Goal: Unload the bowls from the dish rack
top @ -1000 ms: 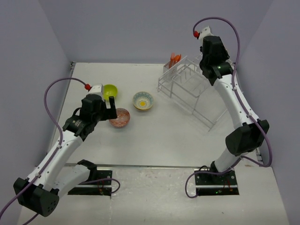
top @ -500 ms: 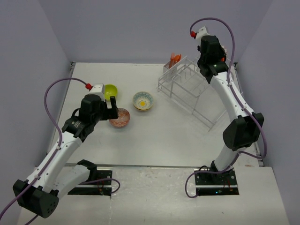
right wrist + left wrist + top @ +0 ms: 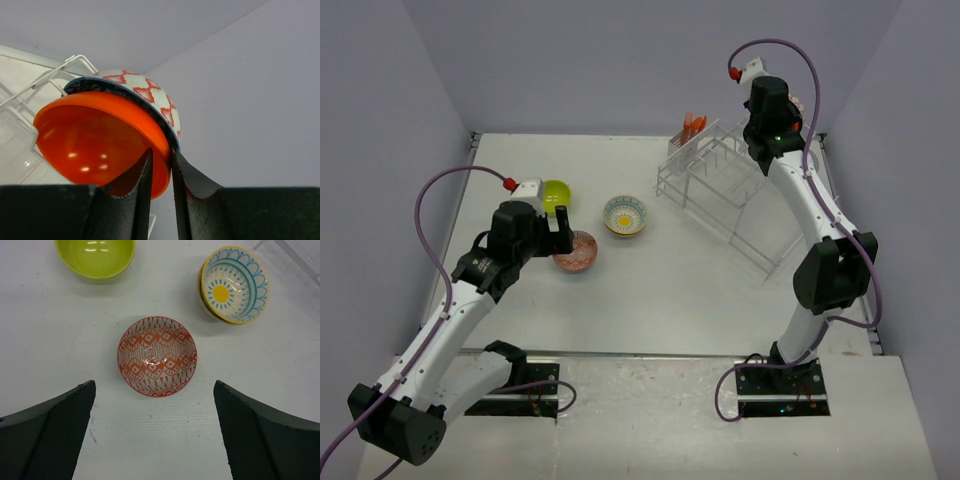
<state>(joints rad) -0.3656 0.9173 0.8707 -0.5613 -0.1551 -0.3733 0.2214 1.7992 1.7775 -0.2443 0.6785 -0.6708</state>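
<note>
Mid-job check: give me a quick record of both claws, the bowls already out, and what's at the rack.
left claw: open, above the red patterned bowl
right claw: closing on rim of orange bowl, at the rack
behind it: blue-rimmed patterned bowl, close against it
on table: red patterned bowl, green bowl, yellow-centred bowl

Lime bowl (image 3: 555,195), red-patterned bowl (image 3: 576,250), yellow-centred bowl (image 3: 625,215) upright outside white rack (image 3: 715,180); orange bowl (image 3: 90,140) tilted.

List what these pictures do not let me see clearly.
Right wrist view: patterned bowl mostly hidden behind the orange bowl.
Left wrist view: lime green bowl cut off by the top edge.
Top view: orange utensils in the dish rack too small to identify.
</note>
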